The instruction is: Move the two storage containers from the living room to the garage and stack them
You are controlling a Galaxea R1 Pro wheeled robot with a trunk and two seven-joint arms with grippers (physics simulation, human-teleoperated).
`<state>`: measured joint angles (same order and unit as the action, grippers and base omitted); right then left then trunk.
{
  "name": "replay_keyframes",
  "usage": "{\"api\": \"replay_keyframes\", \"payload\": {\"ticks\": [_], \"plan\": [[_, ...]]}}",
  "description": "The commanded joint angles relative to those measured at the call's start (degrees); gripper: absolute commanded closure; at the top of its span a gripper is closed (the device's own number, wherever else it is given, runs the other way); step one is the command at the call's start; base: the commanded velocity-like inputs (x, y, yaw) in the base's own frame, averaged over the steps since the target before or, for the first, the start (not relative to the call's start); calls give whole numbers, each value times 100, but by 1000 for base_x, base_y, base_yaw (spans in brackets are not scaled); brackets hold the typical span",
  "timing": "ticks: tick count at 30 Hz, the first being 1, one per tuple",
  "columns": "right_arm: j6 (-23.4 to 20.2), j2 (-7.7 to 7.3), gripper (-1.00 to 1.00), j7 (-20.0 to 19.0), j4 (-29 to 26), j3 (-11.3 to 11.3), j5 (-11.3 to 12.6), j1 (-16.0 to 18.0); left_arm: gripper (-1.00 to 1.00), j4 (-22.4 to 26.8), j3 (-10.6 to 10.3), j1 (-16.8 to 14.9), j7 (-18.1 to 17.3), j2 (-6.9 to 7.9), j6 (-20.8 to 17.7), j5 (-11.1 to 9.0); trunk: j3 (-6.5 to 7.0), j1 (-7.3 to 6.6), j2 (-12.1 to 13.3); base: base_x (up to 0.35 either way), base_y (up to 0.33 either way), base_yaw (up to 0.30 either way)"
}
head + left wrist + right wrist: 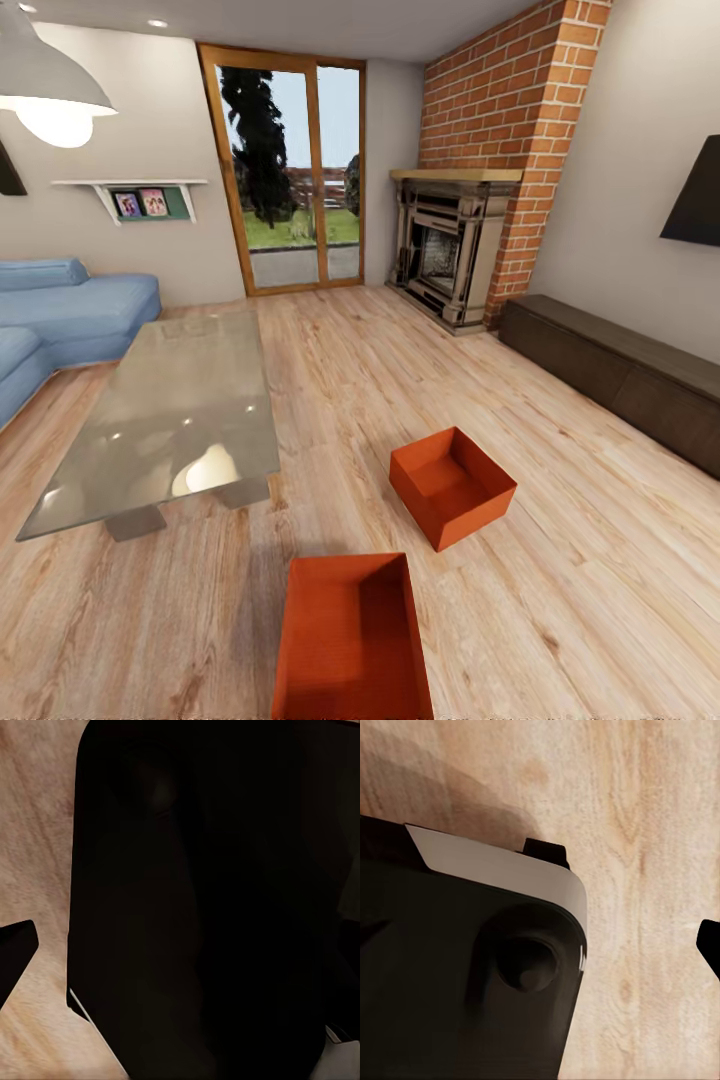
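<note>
From the head camera I have both storage containers on the light wood plank floor (600,560) of the living room. The nearer container (352,640) lies at the bottom of my view, its long side running away from me, its open top facing up and its near end cut off by the frame edge. The second container (452,486) sits a little further off and to the right, turned at an angle so one corner points toward me; the two are apart, not touching.

Just left of them stands the glass-topped table (165,420), and beyond it the blue sofa (60,315). At the far wall are the glazed patio doors (290,170), with the brick fireplace (455,240) in the corner to their right and a low dark cabinet (620,370) along the right wall.

My wrist cameras give me mostly dark robot bodywork over plank flooring, probably the base or trunk. I cannot tell from them whether either gripper's fingers are spread or pressed together.
</note>
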<state>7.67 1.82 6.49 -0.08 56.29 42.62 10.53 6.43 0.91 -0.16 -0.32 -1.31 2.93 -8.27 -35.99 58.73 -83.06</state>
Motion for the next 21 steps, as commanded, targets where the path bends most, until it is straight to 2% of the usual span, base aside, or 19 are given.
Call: {"api": "replay_keyframes", "payload": {"ticks": [1,21], "plan": [[12,2,-100,19,0,48,45,1,-100,-2,6,-2,-3,-1,15,-43,-14,0,-2,0,0,0],[8,3,-100,19,0,50,43,1,-100,-2,6,-2,-3,-1,15,-43,-196,0,-2,0,0,0]]}}
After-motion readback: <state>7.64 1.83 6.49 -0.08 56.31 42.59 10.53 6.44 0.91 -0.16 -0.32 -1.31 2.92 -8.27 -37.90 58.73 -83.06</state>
